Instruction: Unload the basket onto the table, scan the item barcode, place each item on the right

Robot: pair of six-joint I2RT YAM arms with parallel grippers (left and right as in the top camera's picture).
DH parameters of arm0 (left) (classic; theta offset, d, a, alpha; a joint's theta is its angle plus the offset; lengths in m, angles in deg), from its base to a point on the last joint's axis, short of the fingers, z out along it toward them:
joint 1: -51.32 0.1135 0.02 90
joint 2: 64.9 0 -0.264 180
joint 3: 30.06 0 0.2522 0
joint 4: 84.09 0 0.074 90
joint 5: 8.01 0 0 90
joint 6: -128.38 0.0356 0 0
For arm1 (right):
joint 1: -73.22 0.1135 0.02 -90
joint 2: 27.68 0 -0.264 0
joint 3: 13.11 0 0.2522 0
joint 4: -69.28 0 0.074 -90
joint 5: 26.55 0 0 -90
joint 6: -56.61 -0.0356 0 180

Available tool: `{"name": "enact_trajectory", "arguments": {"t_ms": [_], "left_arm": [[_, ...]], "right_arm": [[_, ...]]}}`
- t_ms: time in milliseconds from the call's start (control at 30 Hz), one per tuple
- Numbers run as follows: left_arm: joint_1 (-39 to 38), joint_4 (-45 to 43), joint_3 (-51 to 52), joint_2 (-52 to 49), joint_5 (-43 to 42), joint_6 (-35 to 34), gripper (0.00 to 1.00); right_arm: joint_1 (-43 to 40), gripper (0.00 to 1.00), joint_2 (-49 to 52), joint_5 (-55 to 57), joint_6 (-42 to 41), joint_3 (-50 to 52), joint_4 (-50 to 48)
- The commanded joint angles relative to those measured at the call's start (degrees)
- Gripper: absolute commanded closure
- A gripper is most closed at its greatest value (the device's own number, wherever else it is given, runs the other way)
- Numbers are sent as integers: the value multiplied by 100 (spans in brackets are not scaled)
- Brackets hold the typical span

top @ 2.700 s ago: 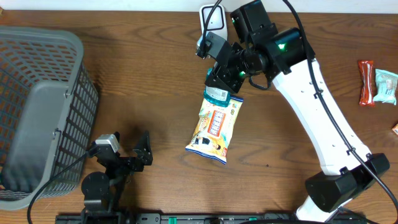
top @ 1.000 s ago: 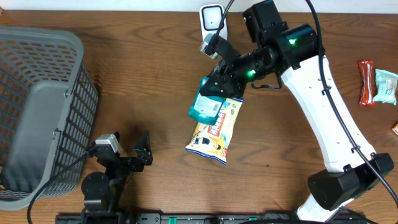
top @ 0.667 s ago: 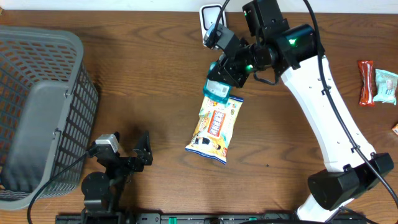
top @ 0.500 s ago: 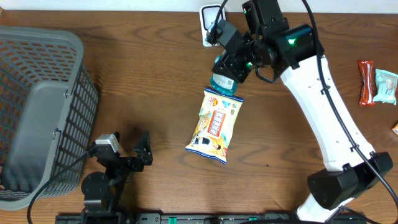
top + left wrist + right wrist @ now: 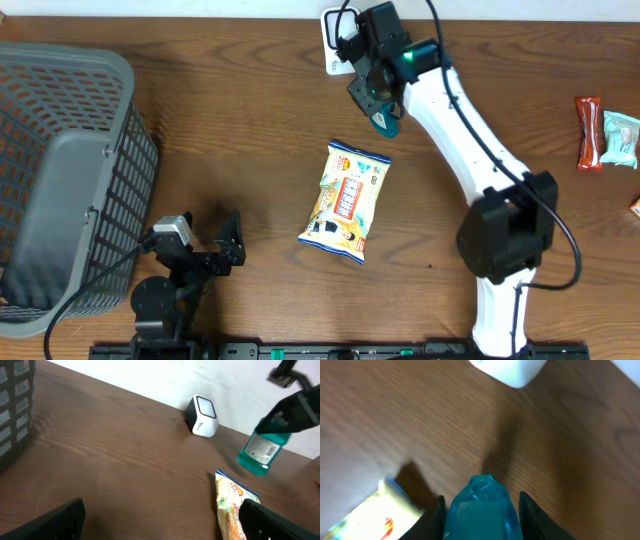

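Right end effector [image 5: 480, 516] clamped on teal bottle [image 5: 259, 448], airborne near scanner [image 5: 202, 422], label apparently not facing its window, so scan looks pending; left end effector [image 5: 162, 525] wide apart, parked.

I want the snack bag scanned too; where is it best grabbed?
Probably by the crimped top edge of the snack bag, coming from above: it lies flat on the table, so its thin end seal pinches easier than its broad face.
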Motion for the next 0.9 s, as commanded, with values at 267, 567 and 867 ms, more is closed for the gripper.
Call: {"name": "enact_trajectory", "arguments": {"t_ms": [267,567,867], "left_arm": [[-17,120,94,20,-72,11,2],[-17,120,94,20,-72,11,2],[-17,120,94,20,-72,11,2]], "right_arm": [[-52,86,79,-387,-660,-50,-964],[-223,87,201,-879,-857,4,-918],[-442,87,251,-881,-857,490,-1137]]}}
